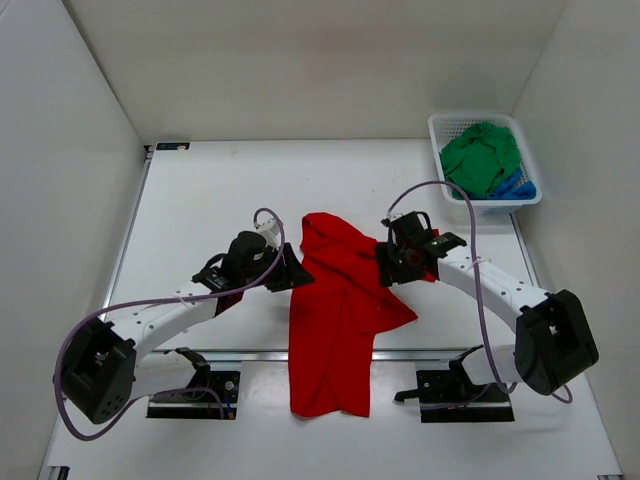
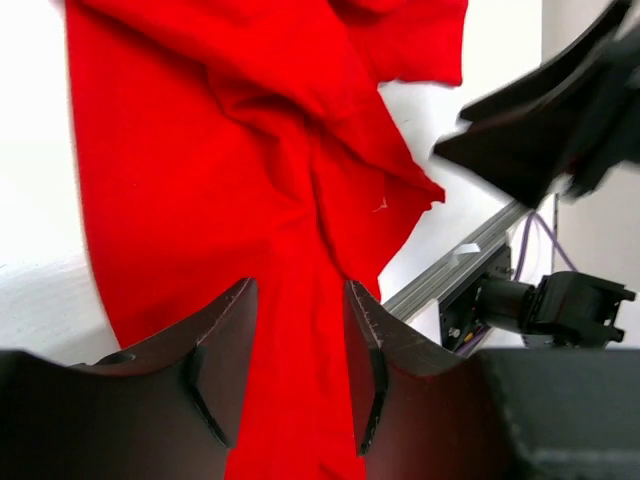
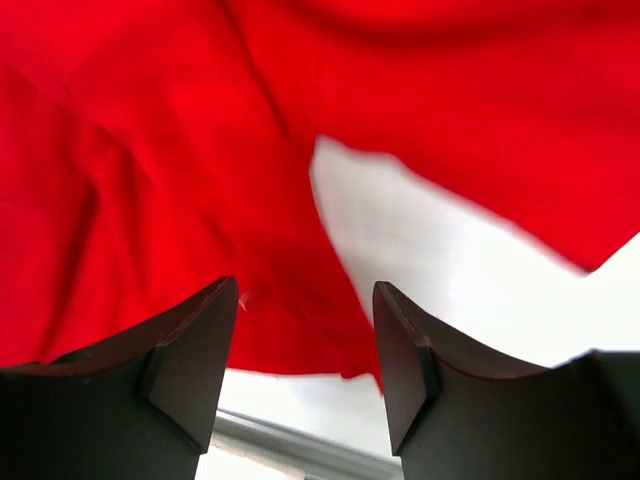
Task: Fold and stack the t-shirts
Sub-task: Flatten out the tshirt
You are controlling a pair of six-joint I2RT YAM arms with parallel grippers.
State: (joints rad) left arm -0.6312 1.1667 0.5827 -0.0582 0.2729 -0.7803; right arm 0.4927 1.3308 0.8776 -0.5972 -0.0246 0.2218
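The red t-shirt lies crumpled and lengthwise in the middle of the table, its lower end hanging over the front rail. My left gripper is at its left edge, open, with red cloth lying between and below the jaws. My right gripper is at the shirt's right side, open and empty, over a red edge and bare table. The green t-shirt and the blue t-shirt lie bunched in the basket.
The white lattice basket stands at the back right corner. A metal rail runs along the table's front, with both arm bases in front of it. White walls enclose the table on three sides. My right arm shows blurred in the left wrist view.
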